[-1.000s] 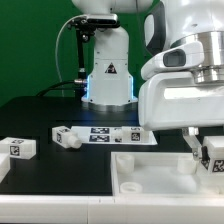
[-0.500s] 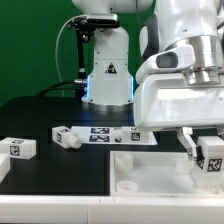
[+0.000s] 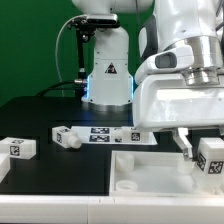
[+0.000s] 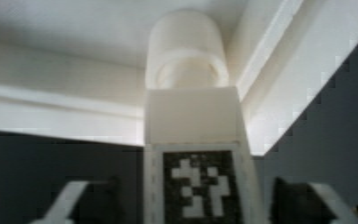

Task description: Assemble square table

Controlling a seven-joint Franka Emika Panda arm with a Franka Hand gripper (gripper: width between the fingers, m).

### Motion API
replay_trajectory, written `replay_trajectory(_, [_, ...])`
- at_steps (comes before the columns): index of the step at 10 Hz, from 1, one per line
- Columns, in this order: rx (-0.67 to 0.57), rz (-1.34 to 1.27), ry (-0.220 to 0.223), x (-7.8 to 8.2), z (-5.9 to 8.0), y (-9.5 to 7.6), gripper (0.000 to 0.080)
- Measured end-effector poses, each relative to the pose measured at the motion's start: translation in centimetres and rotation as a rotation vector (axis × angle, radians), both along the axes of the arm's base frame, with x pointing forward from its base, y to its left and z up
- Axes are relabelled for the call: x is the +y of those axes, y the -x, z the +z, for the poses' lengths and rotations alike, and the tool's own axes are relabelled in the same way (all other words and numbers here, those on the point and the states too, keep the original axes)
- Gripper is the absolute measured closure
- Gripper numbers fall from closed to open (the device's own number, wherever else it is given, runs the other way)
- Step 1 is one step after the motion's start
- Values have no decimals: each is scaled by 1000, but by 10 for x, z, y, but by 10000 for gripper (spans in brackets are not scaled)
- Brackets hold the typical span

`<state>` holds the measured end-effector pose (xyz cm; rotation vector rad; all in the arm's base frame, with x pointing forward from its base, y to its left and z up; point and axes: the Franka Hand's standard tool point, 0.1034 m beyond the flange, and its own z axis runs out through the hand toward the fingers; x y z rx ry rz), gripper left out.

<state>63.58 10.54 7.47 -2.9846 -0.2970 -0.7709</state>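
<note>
The white tray-like tabletop (image 3: 150, 172) lies at the front right of the black table. A white leg (image 3: 213, 155) with a tag stands at its right end, between the fingers of my gripper (image 3: 205, 150). In the wrist view the leg (image 4: 194, 110) runs from the jaws down to a corner of the tabletop's rim (image 4: 286, 60). My gripper (image 4: 194, 205) is open: dark gaps show between the leg and both fingers (image 4: 69, 205). Two more legs (image 3: 17, 148) (image 3: 66, 137) lie on the exterior view's left.
The marker board (image 3: 100, 132) lies flat behind the tabletop, with another small white block (image 3: 137, 134) at its right end. The robot's white base (image 3: 108, 75) stands at the back. The arm's big white body fills the upper right.
The jaws have stayed open around the leg, which stays in place at the tabletop's right end. The arm has barely moved.
</note>
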Motion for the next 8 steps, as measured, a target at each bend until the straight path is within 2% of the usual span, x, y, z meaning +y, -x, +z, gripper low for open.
replay_trajectory(1, [33,-11,0,-3,8,-6,313])
replay_trajectory(2, [77,-25,-9,0,14,-10,181])
replay_trajectory(3, [170,-41,-14,9,16,-12,159])
replay_trajectory(5, [312,-42,-7,16,17,-17,151])
replay_trajectory(6, [332,-40,-5,17,14,-20,151])
replay_trajectory(7, [393,-26,10,14,8,-11,150])
replay_trajectory(8, [435,-3,25,6,8,-7,150])
